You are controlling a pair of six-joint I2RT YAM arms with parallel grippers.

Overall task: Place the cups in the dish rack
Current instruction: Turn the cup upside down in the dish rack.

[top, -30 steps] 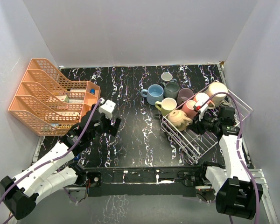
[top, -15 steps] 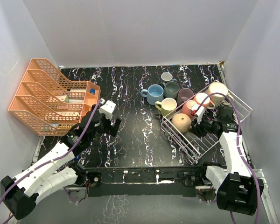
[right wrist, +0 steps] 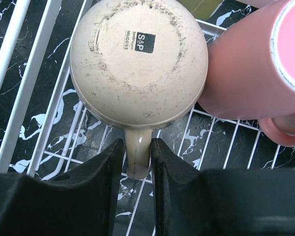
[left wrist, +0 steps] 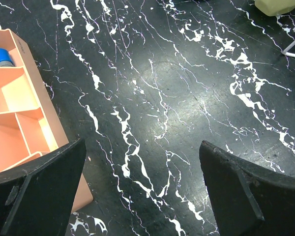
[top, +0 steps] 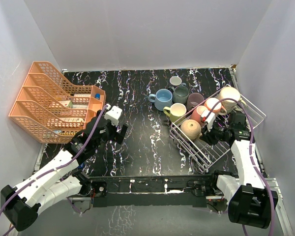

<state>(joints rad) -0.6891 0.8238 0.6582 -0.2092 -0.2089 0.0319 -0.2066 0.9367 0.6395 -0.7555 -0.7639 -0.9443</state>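
3 pale walls (top: pixel 137 34) boxing in 1 black tabletop (top: pixel 142 147) veined with white. On its left side, 1 orange tiered tray (top: pixel 44 101); on its right, 1 white wire dish rack (top: pixel 212 153), set askew to the edges.

9 mugs counted from above. 4 inside the rack: tan mug (top: pixel 191 129) bottom-up at the near left corner, pink mug (top: pixel 200 114) touching it, second pink mug (top: pixel 212 104) behind, cream mug (top: pixel 229 93) at the far corner. 5 on the tabletop just past the rack's far left side: blue mug (top: pixel 162 99), pale yellow mug (top: pixel 176 112), grey-teal mug (top: pixel 181 93), mauve mug (top: pixel 194 101), small grey mug (top: pixel 175 81) farthest back.

2 hands. Left hand (top: pixel 115 132) wide, holding nothing, over bare tabletop beside the tray. Right hand (right wrist: pixel 137 142) narrow, 1 finger either side of the tan mug's handle and close against it; cannot tell whether pressing or just clear.

Only from the right wrist: printed maker's mark and scuffed ring on the tan mug's base. Plainer from the left wrist: the tray's compartments, 1 small blue object (left wrist: pixel 1 56) in the farthest.
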